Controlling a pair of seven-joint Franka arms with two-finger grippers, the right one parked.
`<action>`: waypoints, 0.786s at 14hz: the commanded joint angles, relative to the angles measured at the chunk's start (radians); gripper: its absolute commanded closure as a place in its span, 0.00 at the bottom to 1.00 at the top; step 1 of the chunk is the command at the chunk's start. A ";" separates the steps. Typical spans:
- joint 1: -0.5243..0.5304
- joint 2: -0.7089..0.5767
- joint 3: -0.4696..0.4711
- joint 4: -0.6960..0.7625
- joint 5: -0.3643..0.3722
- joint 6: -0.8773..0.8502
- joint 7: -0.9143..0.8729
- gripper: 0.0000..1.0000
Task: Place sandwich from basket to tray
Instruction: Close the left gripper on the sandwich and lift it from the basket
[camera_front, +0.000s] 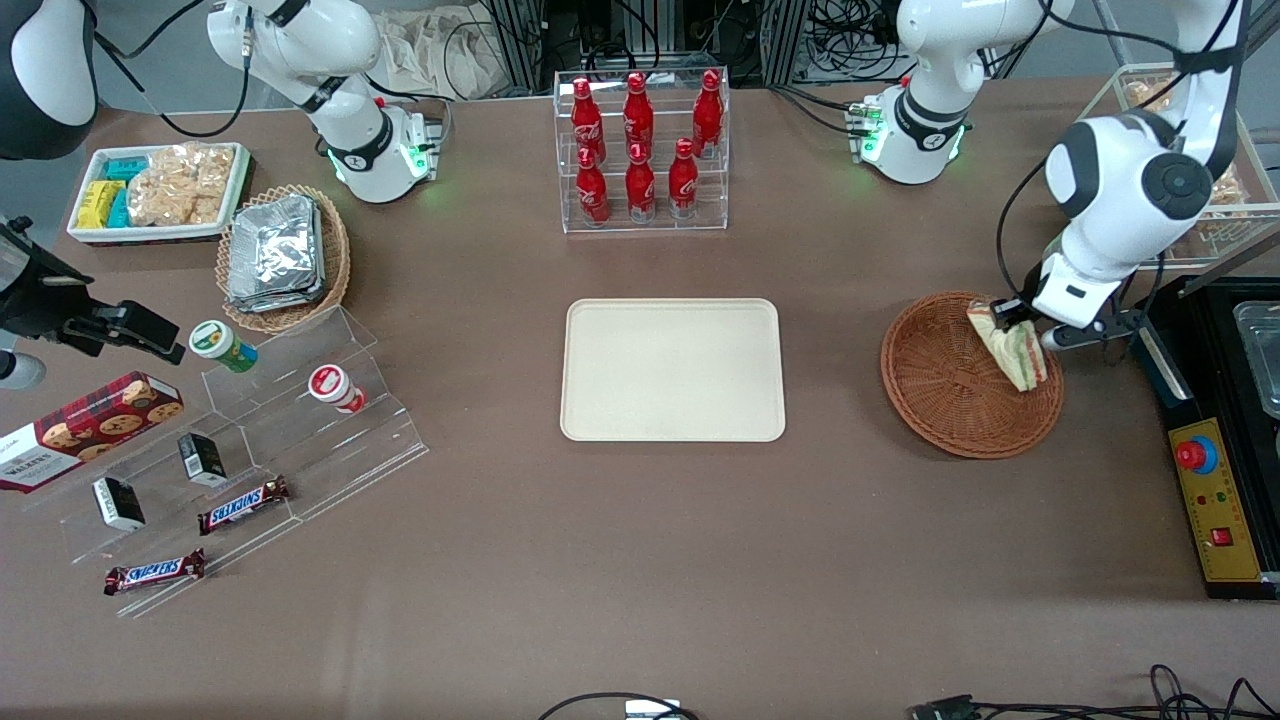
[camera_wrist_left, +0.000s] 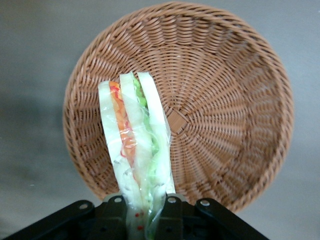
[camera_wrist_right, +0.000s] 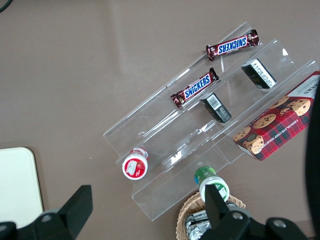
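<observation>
Your left gripper hangs over the basket, at the part of its rim toward the working arm's end of the table, fingers pinching the sandwich by one end. In the wrist view the sandwich dangles from between the fingers with the basket floor visible beneath it, so it looks lifted clear of the weave, though you cannot confirm the gap from the front. Judged step: pick made, lift in progress, carry not yet begun. The tray lies bare at the table's middle, well apart from the basket toward the parked arm's end. Next move calls for enough height to clear the basket rim, then a level sideways carry to above the tray. The wrapped wedge hangs long and loose, so expect swing; hold the pinch firm and lower before releasing.
</observation>
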 joint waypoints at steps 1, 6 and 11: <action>-0.005 -0.053 -0.006 0.076 0.012 -0.131 0.116 0.90; -0.086 -0.056 -0.013 0.251 0.003 -0.326 0.247 0.89; -0.197 -0.050 -0.013 0.303 0.000 -0.328 0.279 0.90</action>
